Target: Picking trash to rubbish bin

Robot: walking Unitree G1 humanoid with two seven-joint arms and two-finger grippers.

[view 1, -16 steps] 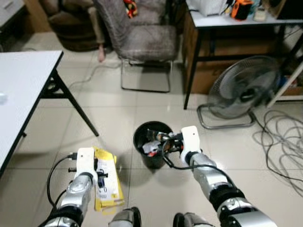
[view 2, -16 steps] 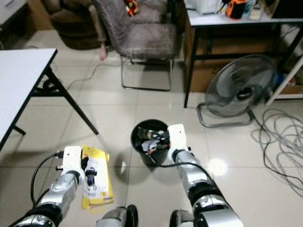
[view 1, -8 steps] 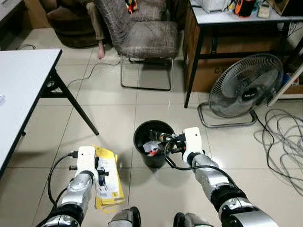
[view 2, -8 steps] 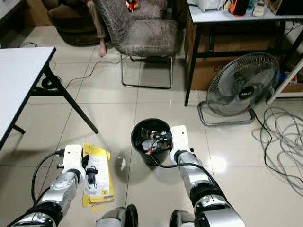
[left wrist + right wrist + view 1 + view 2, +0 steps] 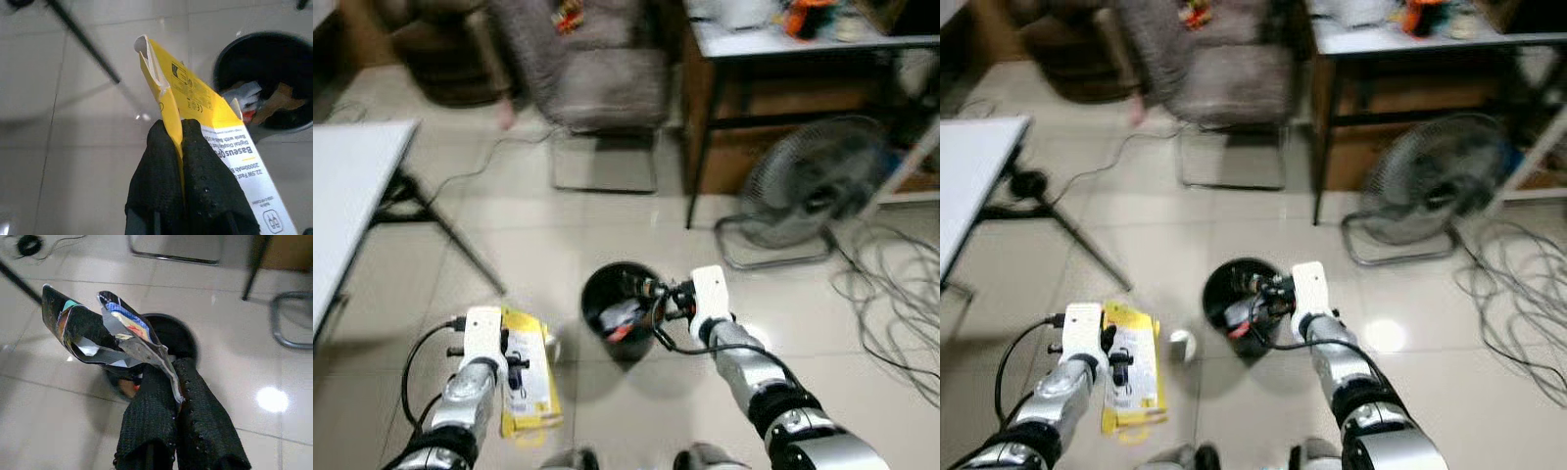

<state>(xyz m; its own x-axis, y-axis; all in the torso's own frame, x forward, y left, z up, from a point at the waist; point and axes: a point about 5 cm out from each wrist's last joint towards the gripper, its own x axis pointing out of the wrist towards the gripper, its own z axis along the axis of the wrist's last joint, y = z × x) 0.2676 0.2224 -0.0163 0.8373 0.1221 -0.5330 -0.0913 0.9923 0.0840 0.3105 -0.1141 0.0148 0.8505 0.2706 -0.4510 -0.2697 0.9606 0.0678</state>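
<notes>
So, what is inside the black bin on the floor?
The black bin holds crumpled trash: white paper, a brown scrap and something red. Its dark wall hides what lies deeper. The right gripper holds a dark wrapper above it.

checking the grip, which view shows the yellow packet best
Left wrist view: the flat yellow cardboard packet is sharp, pinched between the left tool's black fingers. Both eye views show it blurred, beside the round black rubbish bin.

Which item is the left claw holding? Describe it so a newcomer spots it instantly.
Start at the black rubbish bin on the tiled floor in front of the robot. To its left, the left claw is shut on a flat yellow package with a white printed panel. It is the one bright yellow thing there; the right claw pinches a dark crumpled wrapper.
</notes>
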